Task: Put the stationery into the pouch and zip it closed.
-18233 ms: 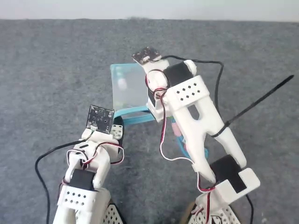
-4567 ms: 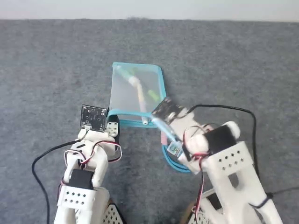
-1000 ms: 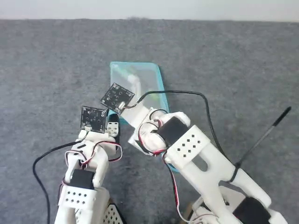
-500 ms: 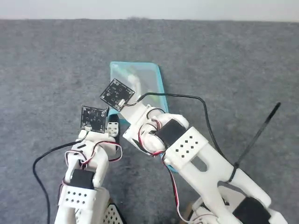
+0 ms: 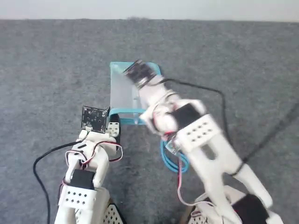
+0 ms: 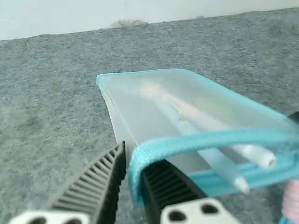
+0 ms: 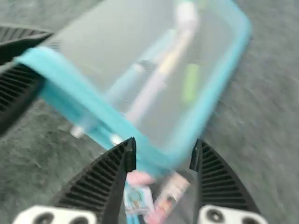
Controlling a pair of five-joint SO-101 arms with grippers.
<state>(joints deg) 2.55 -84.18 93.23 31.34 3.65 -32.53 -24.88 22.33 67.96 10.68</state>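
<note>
The pouch (image 5: 122, 91) lies on the grey mat (image 5: 56, 60), pens (image 6: 264, 160) poking out of its mouth. The left gripper (image 6: 135, 163) is pinching its teal rim and the right gripper (image 7: 163, 144) hovers open above it. It looks light, floppy and slick, so the stitched rim is probably the best grab.

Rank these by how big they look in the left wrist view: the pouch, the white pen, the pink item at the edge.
Largest first: pouch, then white pen, then pink item; the frame cuts the pink item off, so its place is unsure.
</note>
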